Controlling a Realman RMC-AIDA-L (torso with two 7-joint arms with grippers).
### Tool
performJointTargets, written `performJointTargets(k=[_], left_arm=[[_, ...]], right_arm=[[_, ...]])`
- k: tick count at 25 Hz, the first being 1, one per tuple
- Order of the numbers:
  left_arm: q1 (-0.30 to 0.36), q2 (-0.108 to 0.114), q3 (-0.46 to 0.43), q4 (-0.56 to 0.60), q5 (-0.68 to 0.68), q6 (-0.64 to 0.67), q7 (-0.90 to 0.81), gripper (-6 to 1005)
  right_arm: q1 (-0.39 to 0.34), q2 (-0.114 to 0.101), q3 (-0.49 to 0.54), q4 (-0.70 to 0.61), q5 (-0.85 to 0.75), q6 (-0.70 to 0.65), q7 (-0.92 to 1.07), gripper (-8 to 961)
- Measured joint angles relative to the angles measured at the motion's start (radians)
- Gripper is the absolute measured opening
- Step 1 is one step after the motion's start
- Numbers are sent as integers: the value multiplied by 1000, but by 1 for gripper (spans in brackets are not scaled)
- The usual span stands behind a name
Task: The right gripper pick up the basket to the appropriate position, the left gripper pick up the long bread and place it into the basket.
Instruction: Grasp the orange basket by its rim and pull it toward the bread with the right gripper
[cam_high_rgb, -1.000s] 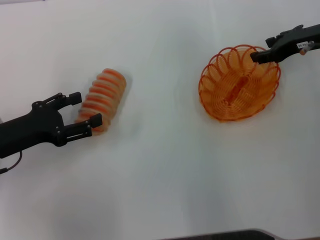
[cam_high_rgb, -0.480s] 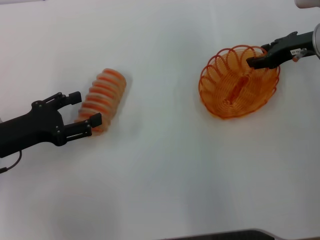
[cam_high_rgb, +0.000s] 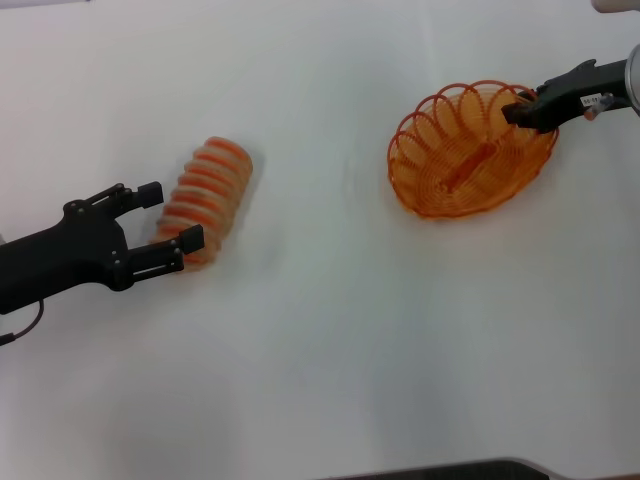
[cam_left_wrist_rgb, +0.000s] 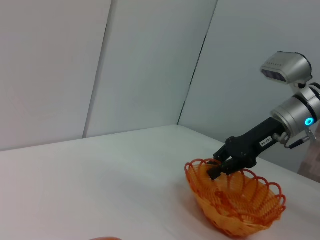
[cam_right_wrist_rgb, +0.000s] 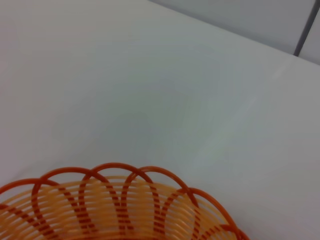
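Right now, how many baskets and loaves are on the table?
2: one basket at far right, its rim between the right gripper's closing fingers; one long bread at left, below the open left gripper fingers.

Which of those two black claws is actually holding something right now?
Neither yet: the right gripper, the one with the small white label, is still closing on the basket rim. The left gripper is open beside the long bread.

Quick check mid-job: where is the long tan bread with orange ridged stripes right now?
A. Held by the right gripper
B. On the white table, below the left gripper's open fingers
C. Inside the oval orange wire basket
B: the long tan bread lies on the white table, its near end below the left gripper's open fingers; the oval orange wire basket holds no bread.
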Motion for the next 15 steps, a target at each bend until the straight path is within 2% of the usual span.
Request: performJointTargets(k=[8, 11, 15], left_arm=[[-1, 0, 0, 0, 0, -3, -3, 885], [-1, 0, -6, 1, 0, -4, -3, 885], [-3, -1, -18, 1, 0, -4, -2, 885]], right_arm=[[-13, 2, 11, -52, 68, -63, 17, 183], [-16, -5, 12, -58, 111, -96, 48, 170], [-12, -3, 12, -59, 127, -126, 99, 153]])
